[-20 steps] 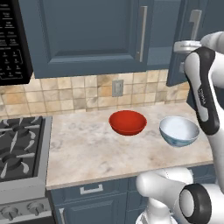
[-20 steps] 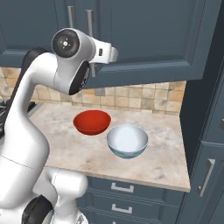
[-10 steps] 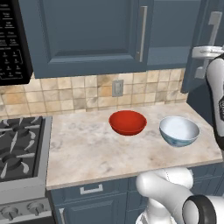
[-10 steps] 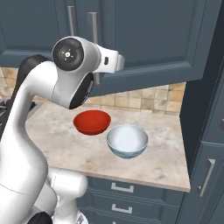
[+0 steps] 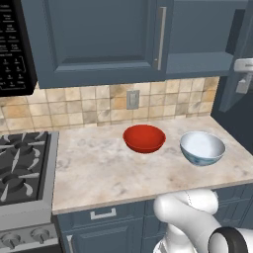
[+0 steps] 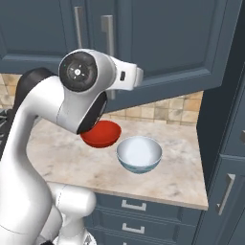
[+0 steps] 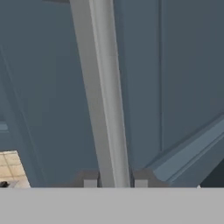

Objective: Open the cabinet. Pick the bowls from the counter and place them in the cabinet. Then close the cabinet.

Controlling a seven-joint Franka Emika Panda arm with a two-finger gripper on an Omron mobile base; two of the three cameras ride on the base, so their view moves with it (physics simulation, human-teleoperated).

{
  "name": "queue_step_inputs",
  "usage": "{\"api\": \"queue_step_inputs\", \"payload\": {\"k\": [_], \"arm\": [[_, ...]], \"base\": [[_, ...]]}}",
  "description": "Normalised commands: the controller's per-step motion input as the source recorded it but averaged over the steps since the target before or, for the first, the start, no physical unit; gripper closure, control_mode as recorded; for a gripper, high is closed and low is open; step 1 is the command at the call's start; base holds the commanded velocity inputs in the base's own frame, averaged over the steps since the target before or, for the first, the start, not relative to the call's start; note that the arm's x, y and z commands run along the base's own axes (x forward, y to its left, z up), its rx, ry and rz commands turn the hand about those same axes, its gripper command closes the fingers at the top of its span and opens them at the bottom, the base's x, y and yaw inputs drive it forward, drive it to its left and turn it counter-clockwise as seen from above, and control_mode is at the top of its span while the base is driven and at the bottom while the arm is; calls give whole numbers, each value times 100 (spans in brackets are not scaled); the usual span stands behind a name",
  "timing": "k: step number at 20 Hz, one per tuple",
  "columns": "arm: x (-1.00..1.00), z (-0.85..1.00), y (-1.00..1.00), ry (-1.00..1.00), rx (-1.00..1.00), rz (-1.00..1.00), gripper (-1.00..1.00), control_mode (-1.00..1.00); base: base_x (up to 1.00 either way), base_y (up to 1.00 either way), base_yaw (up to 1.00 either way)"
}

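Left base view first: the black gas stove (image 5: 22,165) sits at the far left, then the counter (image 5: 99,173) with the red bowl (image 5: 144,138) and, just beside it to the right, the white bowl (image 5: 202,147). Both bowls are upright and untouched. Above them the cabinet (image 5: 99,39) has its left door flat and shut, while the right door (image 5: 236,64) now stands swung outward; 1 second ago it was less far open, so the pull is working. In the right base view that door (image 6: 167,43) hangs out over the counter, with the arm's wrist up against its handle (image 6: 107,38). Through the hand view, the silver bar (image 7: 103,92) runs straight up between the 2 fingertips (image 7: 90,181), and the gripper (image 7: 115,183) looks pinched onto it. Step 1 is about half done, I'd say: the door needs more swing before either bowl can go inside.
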Motion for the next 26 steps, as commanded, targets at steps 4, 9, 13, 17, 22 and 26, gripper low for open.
{"api": "queue_step_inputs", "payload": {"k": [4, 9, 13, 17, 22, 26], "arm": [[-35, -26, -10, 0, 0, 0, -100, -100], [-17, -16, -13, 1, 0, 0, -100, -100], [-25, -4, -23, 0, 0, 2, -100, -100], [-62, 0, -11, 0, 0, 3, -100, -100], [-51, 10, 34, 5, -2, -1, -100, -100], [-7, 0, 91, 14, -14, -11, -100, -100]], "base": [[0, 0, 0], [0, 0, 0], [0, 0, 0], [0, 0, 0], [0, 0, 0], [0, 0, 0]]}}
